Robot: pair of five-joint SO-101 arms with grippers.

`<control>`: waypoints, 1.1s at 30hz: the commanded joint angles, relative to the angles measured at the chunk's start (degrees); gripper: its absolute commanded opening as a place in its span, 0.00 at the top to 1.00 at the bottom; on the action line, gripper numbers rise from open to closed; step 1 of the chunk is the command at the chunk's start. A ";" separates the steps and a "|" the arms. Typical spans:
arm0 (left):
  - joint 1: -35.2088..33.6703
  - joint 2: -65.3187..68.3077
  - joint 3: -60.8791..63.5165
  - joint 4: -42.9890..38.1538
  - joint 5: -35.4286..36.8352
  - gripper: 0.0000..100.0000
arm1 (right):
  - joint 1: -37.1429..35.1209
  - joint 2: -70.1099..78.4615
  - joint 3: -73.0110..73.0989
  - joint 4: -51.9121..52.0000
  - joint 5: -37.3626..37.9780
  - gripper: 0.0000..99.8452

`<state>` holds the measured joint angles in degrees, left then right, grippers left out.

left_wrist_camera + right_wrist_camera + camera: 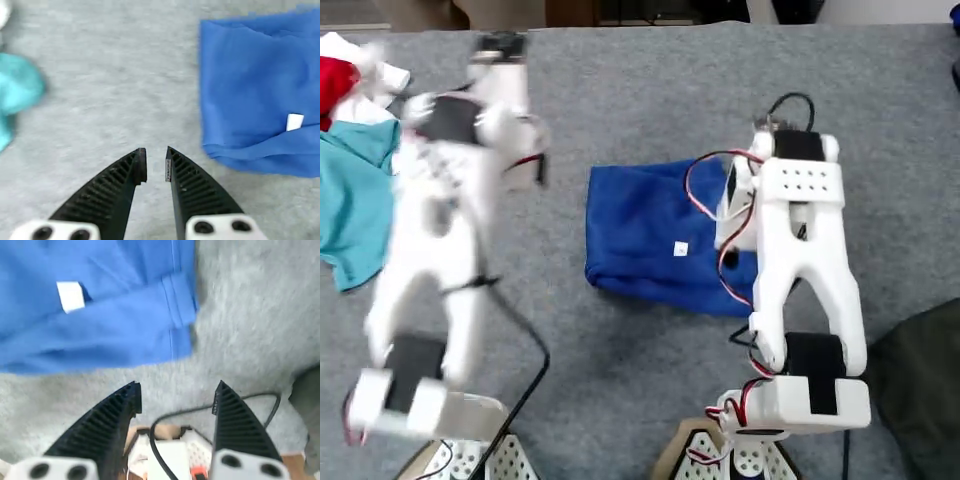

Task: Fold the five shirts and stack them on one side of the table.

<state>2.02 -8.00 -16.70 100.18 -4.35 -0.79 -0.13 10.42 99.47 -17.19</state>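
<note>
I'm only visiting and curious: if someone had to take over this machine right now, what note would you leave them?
Left gripper: barely open, empty, over bare table between the teal shirt and the blue shirt.
Right gripper: wide open, empty, by the blue shirt's edge.
Done: the blue shirt looks folded, mid-table.
Left: the teal shirt, red shirt and white shirt lie crumpled in a heap at one side. A dark cloth, probably the fifth shirt, lies at the opposite edge. Fold these, then stack all five on one side.
</note>
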 commanded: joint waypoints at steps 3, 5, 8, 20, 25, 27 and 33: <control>-11.25 -22.55 13.54 0.53 -6.51 0.91 | -0.66 -3.30 6.46 0.26 -3.52 0.81; -14.07 -27.65 18.11 0.44 -8.53 0.91 | -0.66 -3.30 7.52 0.18 -8.00 0.82; -16.53 -32.75 24.35 -0.70 -11.08 0.91 | -2.33 -3.30 8.13 -1.32 -14.59 0.81; -17.49 -35.12 31.21 -2.02 -10.90 0.91 | -9.45 -2.95 10.68 -20.57 -33.93 0.77; -17.14 -34.95 31.21 -2.02 -8.18 0.91 | -6.81 -1.71 18.95 -31.21 -43.69 0.66; -17.14 -34.33 31.21 -2.11 -7.74 0.91 | -8.57 -1.36 20.18 -33.32 -45.80 0.61; -17.23 -27.65 30.77 -1.93 -5.19 0.91 | -11.74 -1.27 22.46 -34.99 -52.22 0.51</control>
<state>-15.03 -38.07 14.59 98.86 -11.82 -10.11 -0.13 32.48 65.89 -66.51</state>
